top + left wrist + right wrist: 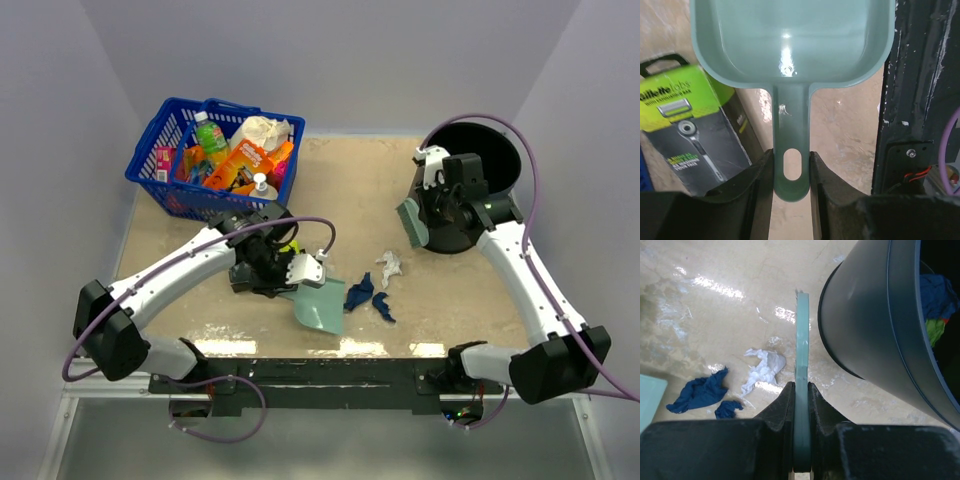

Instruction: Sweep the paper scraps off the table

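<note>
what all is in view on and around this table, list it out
crumpled paper scraps: three, two dark blue and one white, mid-table between dustpan and bin; more blue and green ones inside the bin
teal plastic dustpan: one, left of the scraps
teal flat brush: one, beside the bin
round black bin: one, far right
blue plastic basket: one, far left, full of bottles and packets
green-and-black razor box: one, beside the dustpan handle
beige speckled tabletop: one
arms: two, white and black; left tool shut on dustpan handle, right tool shut on brush
</note>
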Available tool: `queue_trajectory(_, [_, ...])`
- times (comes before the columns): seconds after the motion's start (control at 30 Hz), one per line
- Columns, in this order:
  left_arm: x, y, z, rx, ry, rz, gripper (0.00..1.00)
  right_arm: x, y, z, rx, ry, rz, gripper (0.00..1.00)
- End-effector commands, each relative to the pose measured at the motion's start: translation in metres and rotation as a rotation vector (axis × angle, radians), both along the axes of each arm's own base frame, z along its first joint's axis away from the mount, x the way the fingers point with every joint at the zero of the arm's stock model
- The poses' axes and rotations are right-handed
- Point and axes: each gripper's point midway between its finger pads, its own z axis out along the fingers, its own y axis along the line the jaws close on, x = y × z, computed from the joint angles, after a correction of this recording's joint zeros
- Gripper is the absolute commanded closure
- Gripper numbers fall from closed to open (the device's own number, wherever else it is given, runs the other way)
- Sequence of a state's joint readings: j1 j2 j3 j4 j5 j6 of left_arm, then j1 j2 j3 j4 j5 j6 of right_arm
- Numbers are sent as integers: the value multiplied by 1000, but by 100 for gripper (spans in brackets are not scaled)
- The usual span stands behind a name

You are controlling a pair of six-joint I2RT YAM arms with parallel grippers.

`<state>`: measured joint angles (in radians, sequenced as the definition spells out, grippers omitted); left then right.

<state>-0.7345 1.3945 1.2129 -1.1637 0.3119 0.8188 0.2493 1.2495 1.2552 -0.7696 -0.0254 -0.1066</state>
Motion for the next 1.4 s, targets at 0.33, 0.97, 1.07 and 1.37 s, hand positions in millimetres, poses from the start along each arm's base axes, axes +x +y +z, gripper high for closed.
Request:
queue_trajectory(0.33, [28, -14, -32, 95, -90, 199, 100, -17, 3, -48, -43, 111, -2, 100])
queue_trajectory(0.97, [54, -62, -39, 48, -142, 248, 100, -68, 124, -25, 467, 348, 319, 100])
queue_trajectory(1.07, [54, -54, -36, 26, -163, 276, 100, -66, 108, -5, 412, 280, 309, 100])
queue_trajectory(1.37, [56, -32, -29, -24, -248, 241, 100, -70, 48, 8, 134, 199, 158, 100])
